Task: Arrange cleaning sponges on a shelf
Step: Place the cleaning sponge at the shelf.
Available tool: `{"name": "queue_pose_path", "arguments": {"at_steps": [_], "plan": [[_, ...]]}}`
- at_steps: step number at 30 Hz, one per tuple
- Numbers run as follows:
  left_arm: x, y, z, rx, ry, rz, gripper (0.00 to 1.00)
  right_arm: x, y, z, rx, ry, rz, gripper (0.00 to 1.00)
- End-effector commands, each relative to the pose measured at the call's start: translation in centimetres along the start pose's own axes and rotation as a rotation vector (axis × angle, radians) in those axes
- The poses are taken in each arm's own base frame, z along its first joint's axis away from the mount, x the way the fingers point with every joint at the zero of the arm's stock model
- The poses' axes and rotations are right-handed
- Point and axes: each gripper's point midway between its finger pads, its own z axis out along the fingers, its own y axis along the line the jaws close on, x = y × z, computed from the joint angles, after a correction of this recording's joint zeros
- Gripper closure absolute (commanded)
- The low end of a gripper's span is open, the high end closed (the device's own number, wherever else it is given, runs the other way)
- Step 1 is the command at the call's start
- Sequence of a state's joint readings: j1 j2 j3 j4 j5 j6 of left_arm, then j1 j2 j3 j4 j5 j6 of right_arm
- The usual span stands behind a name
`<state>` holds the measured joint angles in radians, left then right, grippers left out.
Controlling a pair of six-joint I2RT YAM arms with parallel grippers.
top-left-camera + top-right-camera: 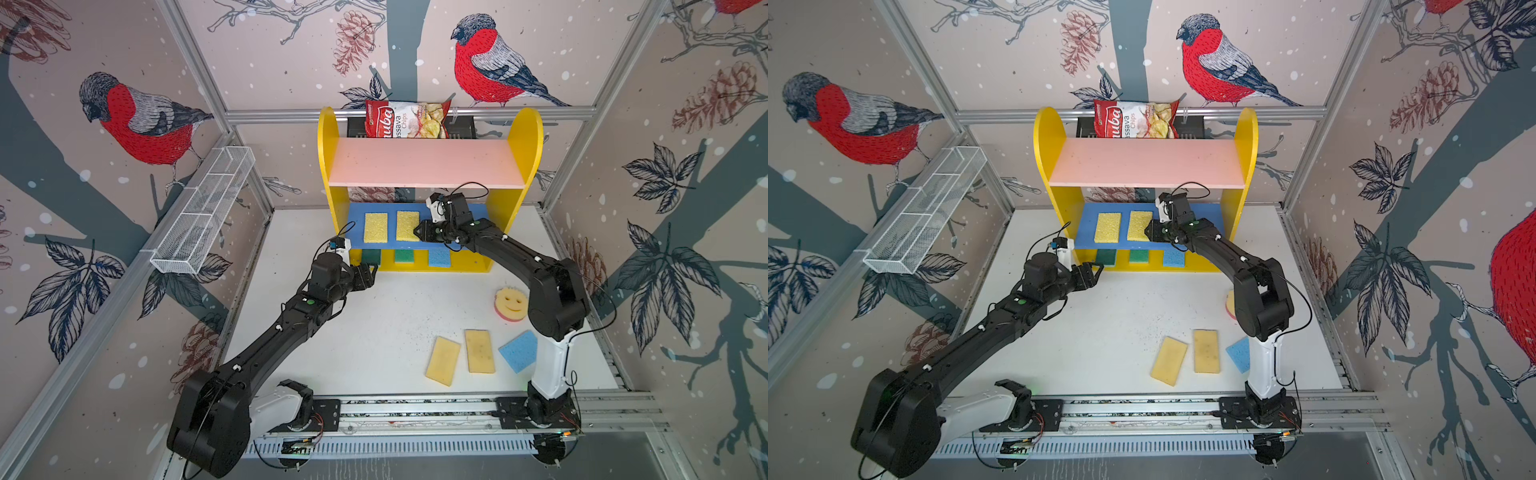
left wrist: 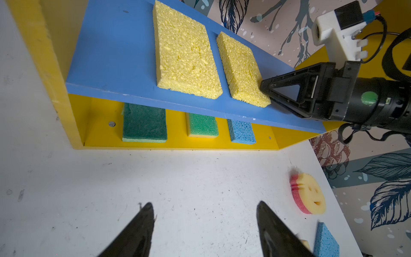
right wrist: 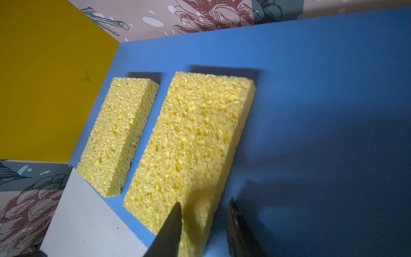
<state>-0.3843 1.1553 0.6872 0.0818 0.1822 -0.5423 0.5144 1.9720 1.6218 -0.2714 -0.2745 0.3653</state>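
The shelf (image 1: pixel 428 162) stands at the back of the table. Two bright yellow sponges (image 1: pixel 375 227) (image 1: pixel 406 225) lie on its blue board (image 3: pixel 311 89). On the yellow base sit a dark green (image 2: pixel 144 124), a green (image 2: pixel 202 125) and a light blue sponge (image 2: pixel 242 132). My right gripper (image 3: pixel 204 201) is open astride the near corner of the right-hand yellow sponge (image 3: pixel 189 138); one finger stands clear of its side. My left gripper (image 2: pixel 204 205) hangs open and empty over bare table before the base. Loose on the table: the smiley sponge (image 1: pixel 510 304), two tan-yellow sponges (image 1: pixel 443 360) (image 1: pixel 480 351), one light blue (image 1: pixel 518 351).
A red chips bag (image 1: pixel 405 120) rests in a black slotted tray (image 1: pixel 461 126) behind the pink top board. A white wire-mesh basket (image 1: pixel 203 212) hangs on the left wall. The right arm (image 1: pixel 552 291) reaches over the smiley sponge.
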Motion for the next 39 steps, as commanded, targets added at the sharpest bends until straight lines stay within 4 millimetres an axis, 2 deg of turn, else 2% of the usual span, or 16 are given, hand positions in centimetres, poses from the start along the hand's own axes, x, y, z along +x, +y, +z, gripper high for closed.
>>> {"name": "queue_pose_path", "arguments": {"at_steps": [1, 6, 10, 16, 26, 33, 36, 39], "plan": [[-0.2, 0.1, 0.0, -0.005, -0.004, 0.021, 0.28, 1.0, -0.9, 0.0, 0.039, 0.039, 0.009, 0.76], [-0.1, 0.1, 0.0, -0.007, -0.005, 0.02, 0.28, 0.9, -0.8, -0.1, 0.036, 0.038, 0.004, 0.81], [0.0, 0.2, 0.0, -0.007, -0.004, 0.018, 0.28, 0.8, -0.7, -0.2, 0.038, 0.038, -0.001, 0.81], [0.0, 0.2, 0.0, -0.008, -0.003, 0.018, 0.28, 0.4, -0.6, -0.7, 0.042, 0.029, -0.008, 0.78], [-0.2, 0.2, -0.2, -0.01, -0.012, 0.021, 0.28, -0.9, 0.0, -2.0, 0.041, 0.001, -0.026, 0.68], [-0.6, 0.1, -0.8, -0.012, -0.028, 0.021, 0.28, -1.6, 0.8, -3.6, 0.035, -0.021, -0.033, 0.67], [-0.7, 0.0, -1.2, -0.012, -0.034, 0.024, 0.28, -1.0, 1.5, -4.3, 0.023, -0.02, -0.032, 0.67], [-0.3, 0.0, -1.5, -0.013, -0.023, 0.029, 0.28, 0.4, 2.0, -4.9, 0.023, -0.007, -0.04, 0.67]]}}
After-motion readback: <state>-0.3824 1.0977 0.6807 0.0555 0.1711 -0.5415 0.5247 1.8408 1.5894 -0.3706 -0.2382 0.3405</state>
